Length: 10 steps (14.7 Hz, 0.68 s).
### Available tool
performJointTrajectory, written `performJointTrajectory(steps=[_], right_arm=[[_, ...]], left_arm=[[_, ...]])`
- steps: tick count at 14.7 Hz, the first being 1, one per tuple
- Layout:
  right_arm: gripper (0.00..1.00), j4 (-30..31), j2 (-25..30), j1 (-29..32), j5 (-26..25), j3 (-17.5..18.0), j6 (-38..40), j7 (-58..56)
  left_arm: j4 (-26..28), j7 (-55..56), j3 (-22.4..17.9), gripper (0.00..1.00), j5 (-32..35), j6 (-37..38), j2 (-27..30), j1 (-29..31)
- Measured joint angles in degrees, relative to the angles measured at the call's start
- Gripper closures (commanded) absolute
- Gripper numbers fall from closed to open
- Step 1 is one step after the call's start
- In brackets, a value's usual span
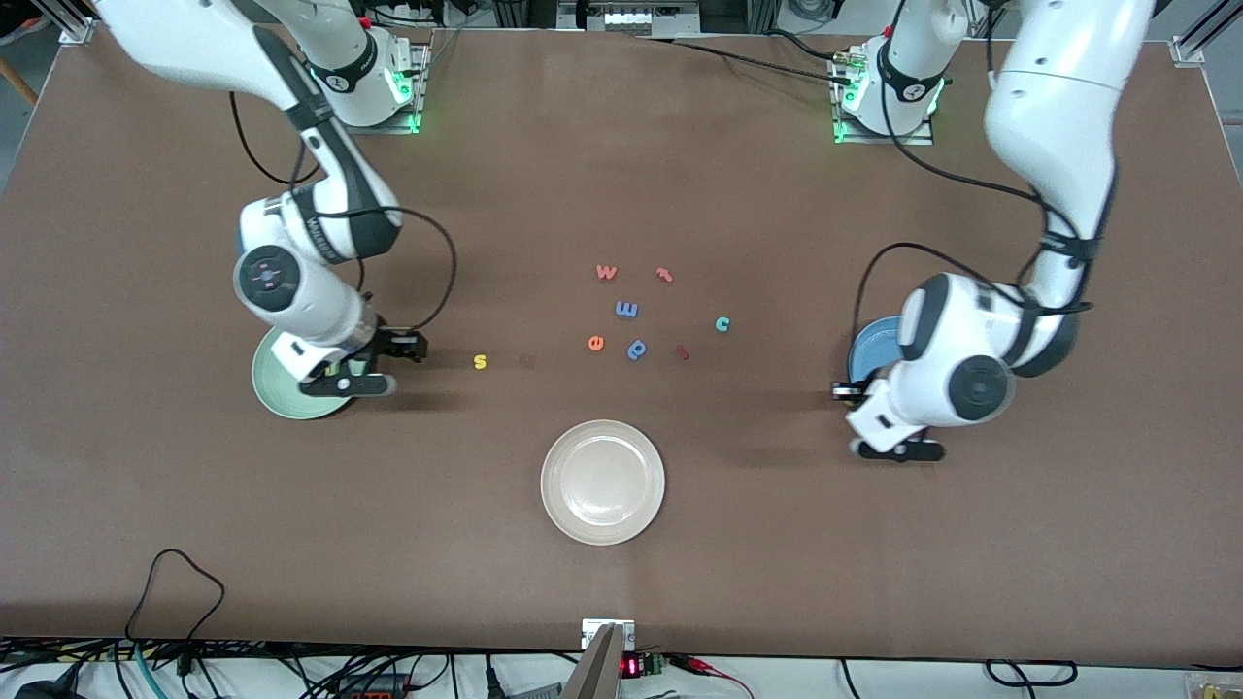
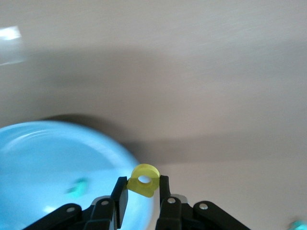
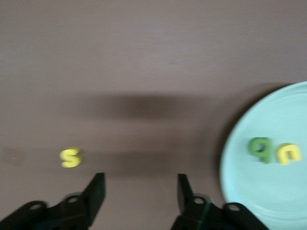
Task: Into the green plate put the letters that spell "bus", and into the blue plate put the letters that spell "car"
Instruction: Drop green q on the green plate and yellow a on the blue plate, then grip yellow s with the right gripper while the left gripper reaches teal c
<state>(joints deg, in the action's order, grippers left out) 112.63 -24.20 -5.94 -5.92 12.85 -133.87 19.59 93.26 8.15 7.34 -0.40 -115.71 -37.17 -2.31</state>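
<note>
Front view first: the left gripper hangs over the rim of the round sky-blue plate at the left arm's end of the table, mostly hidden under the wrist, while the right gripper sits at the edge of the round mint-green plate, between it and the small yellow foam "s" lying beside it on the brown table. A teal foam "c" waits among the loose coloured letters at mid-table, and a beige-white plate lies nearer the camera. Left wrist view: the jaws pinch a yellow foam "a" right at the blue plate's edge, likely to drop it beside a teal letter already inside. Right wrist view: the jaws stand apart and empty; a dark green "b" and yellow "u" rest in the green plate, so the "s" looks next.
</note>
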Motion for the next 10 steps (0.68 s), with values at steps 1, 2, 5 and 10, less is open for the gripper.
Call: performJointTrajectory(steps=[1,2,5,10], right_arm=[[0.62,-0.24,-0.26,-1.47,0.00,0.01,0.00,0.35],[0.62,-0.67,-0.73,-2.85,0.00,0.01,-0.01,0.41],[0.61,-2.35,-3.27,-5.84,0.00,0.00,-0.03,0.59],[0.61,-2.91,-7.75,-7.05,-0.05,-0.11,-3.48,0.56]], left_arm=[[1.27,-1.37,0.02,0.75,0.00,0.27,0.55,1.44],[2.61,-2.48,0.05,0.53,0.00,0.29,1.00,2.47],[4.59,-4.77,0.09,0.00,0.00,0.28,1.50,3.92],[4.72,-5.25,2.41,0.52,0.00,3.72,2.55,3.74]])
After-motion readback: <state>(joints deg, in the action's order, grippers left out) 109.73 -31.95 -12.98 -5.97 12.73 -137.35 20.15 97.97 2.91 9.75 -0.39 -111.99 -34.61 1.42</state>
